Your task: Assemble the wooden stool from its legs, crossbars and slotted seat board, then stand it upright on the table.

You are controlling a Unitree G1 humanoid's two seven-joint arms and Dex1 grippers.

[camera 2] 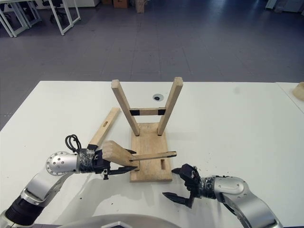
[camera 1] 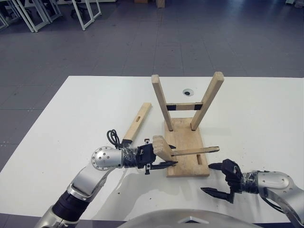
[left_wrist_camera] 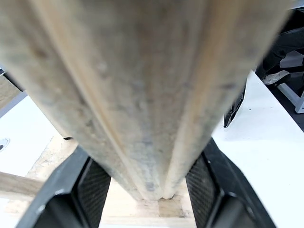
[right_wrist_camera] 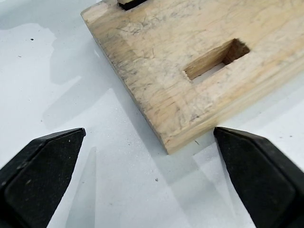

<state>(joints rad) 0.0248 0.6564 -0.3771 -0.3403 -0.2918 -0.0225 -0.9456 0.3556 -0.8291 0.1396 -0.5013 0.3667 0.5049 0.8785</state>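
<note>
The slotted seat board (camera 1: 186, 142) lies flat on the white table (camera 1: 266, 118). Two legs (camera 1: 159, 97) (camera 1: 209, 99) stand in its far end, joined by a crossbar (camera 1: 184, 106). My left gripper (camera 1: 159, 157) is shut on a third leg (camera 1: 163, 146) at the board's near left corner; in the left wrist view this leg (left_wrist_camera: 142, 95) sits between the pads (left_wrist_camera: 90, 185). A thin crossbar (camera 1: 195, 151) sticks out of this leg across the board. A fourth leg (camera 1: 137, 122) lies loose to the left. My right gripper (camera 1: 209, 178) is open off the board's near right corner (right_wrist_camera: 171, 137), beside an empty slot (right_wrist_camera: 216, 59).
A small round hole (camera 1: 188, 90) is set in the table behind the stool. The table's right half is bare white surface. A neighbouring table with a wooden piece (camera 2: 299, 90) stands at the far right. Grey floor and furniture frames lie beyond the far edge.
</note>
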